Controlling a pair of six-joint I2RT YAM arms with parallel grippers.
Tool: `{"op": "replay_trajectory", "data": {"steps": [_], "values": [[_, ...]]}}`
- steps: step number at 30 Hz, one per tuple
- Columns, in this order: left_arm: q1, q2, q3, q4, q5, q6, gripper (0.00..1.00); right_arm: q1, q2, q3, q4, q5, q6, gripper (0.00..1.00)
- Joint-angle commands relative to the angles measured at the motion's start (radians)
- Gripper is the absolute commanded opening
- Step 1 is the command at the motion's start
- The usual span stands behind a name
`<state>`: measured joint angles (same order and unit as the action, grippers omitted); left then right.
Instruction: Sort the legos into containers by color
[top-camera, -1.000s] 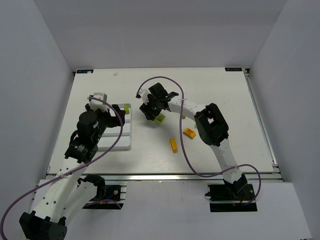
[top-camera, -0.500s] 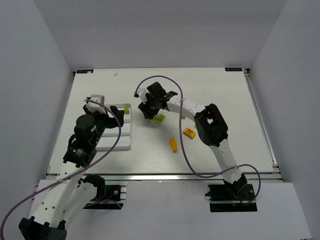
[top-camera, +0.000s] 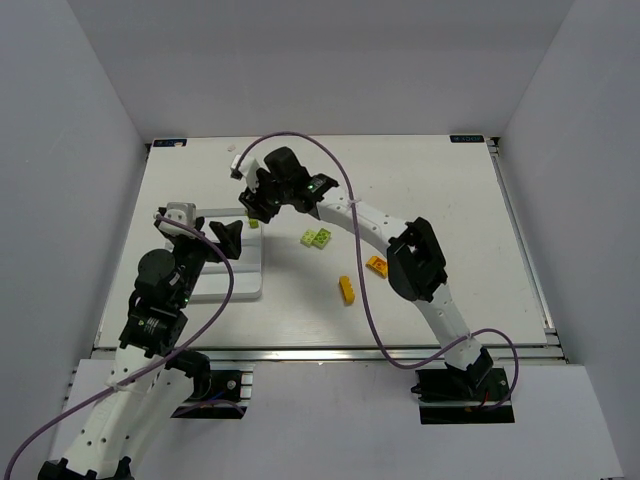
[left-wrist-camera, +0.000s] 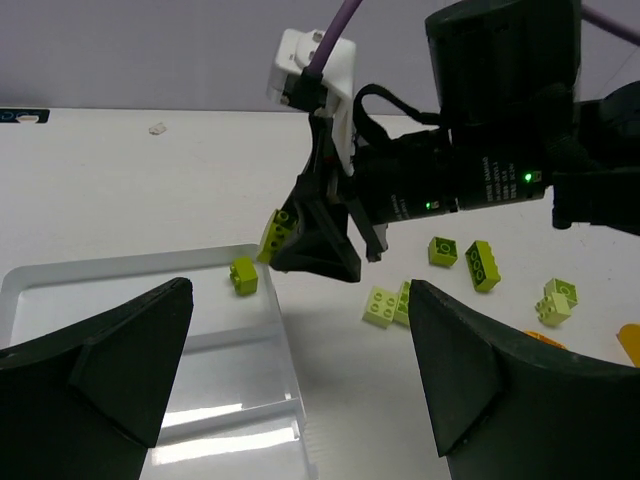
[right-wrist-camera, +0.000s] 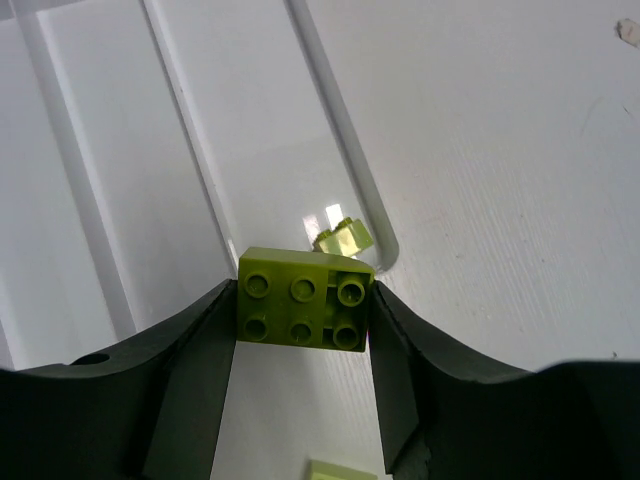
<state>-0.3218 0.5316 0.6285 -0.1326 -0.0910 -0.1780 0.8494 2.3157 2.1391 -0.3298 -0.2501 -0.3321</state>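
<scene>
Transfer is seen in progress: within the last second the right gripper (top-camera: 257, 204) is swung away from the loose pile at mid-table and is now still moving over the far right corner of the tray (top-camera: 245, 291). One lime brick (right-wrist-camera: 303, 312) is pinched between its jaws, which are closed on the brick's sides, studs up toward the wrist camera. It is held in the air just above the end compartment, where a small lime piece (right-wrist-camera: 343, 239) appears to lie already. So pick is judged done and only the end of the carry and the release are pending; a drop near the rim could bounce out. The left gripper (top-camera: 226, 234) is kept over the tray, jaws wide apart, nothing held. Other lime bricks (top-camera: 319, 238) and orange bricks (top-camera: 347, 289) are left on the table (top-camera: 450, 200).
</scene>
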Motion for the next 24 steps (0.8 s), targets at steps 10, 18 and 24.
{"op": "replay_trajectory", "data": {"steps": [10, 18, 24], "values": [[0.003, -0.005, -0.009, 0.031, -0.006, 0.026, 0.98, 0.034, 0.129, 0.067, 0.195, 0.002, 0.033, 0.13], [0.003, 0.004, -0.007, 0.030, -0.003, 0.026, 0.98, 0.031, 0.174, 0.079, 0.224, -0.014, 0.036, 0.54], [0.003, -0.004, -0.007, 0.031, 0.008, 0.023, 0.98, 0.030, 0.139, 0.041, 0.218, -0.029, 0.060, 0.76]]}}
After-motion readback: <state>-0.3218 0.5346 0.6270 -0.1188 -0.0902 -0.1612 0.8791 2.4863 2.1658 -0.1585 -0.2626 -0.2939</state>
